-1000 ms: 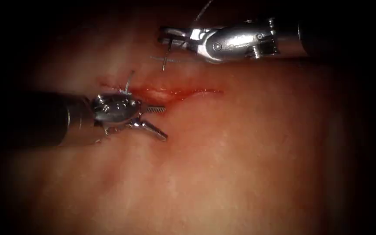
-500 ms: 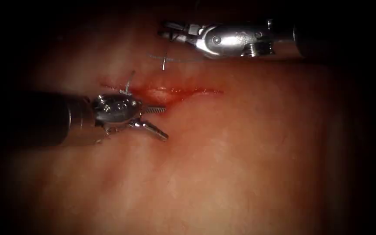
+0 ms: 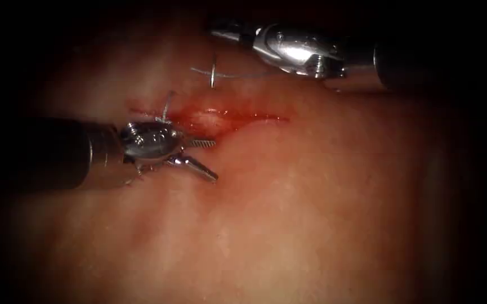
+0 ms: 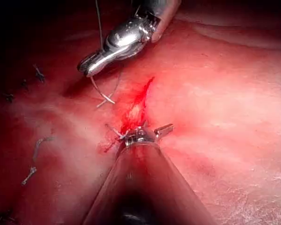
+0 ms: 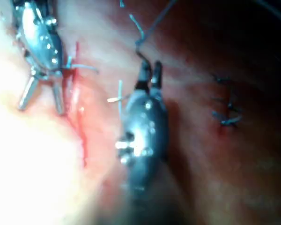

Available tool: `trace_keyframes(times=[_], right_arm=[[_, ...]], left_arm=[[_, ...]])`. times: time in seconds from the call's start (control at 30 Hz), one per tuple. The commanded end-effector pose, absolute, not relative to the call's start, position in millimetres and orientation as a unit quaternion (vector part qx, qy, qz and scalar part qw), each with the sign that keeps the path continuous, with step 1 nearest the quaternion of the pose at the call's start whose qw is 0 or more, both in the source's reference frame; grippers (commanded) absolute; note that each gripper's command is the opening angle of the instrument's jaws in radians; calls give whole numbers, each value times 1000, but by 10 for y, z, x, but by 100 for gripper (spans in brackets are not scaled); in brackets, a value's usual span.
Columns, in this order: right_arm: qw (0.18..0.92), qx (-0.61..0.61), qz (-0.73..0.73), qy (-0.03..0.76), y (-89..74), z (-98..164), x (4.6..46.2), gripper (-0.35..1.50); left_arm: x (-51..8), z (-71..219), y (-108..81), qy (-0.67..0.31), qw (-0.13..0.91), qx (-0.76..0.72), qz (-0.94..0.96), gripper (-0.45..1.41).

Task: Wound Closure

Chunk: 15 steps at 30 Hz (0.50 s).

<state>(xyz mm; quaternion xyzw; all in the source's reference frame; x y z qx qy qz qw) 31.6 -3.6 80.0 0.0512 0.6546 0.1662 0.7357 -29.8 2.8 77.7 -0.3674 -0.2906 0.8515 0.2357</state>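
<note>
My left tool (image 3: pixel 214 161) lies just below the left part of the cut (image 3: pixel 237 119) in the tissue (image 3: pixel 311 197), jaws spread open and holding nothing. At the far side, my right tool (image 3: pixel 217 31) is shut on the needle (image 3: pixel 229 75) close to its thread end. The curved needle (image 3: pixel 214 72) sticks out below those jaws, above the cut's left half and out of the tissue. In the left wrist view the needle (image 4: pixel 103 95) curves down from the right tool (image 4: pixel 85 69). The right wrist view has the right tool (image 5: pixel 150 69) with thread (image 5: pixel 139 35) running away from it.
A tied stitch with short cut ends (image 3: pixel 166 107) stands at the cut's left end. Red fluid (image 3: pixel 215 119) lines the cut. Loose thread ends (image 4: pixel 33 157) lie on the tissue, and older stitches (image 5: pixel 226 115) mark it beyond the right tool.
The right tool has risen toward the far side and turned its wrist, lifting the needle slightly. The left tool has stayed in place with its jaws open.
</note>
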Motion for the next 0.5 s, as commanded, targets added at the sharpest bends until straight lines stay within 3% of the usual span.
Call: trace_keyframes(times=[0.03,0.5], right_arm=[[733,58,174,655,-34,802,325,-35],[724,123,223,641,-46,807,327,-35]], left_arm=[[-303,783,32,-290,235,-368,851,64],[-302,781,33,-291,234,-367,852,64]])
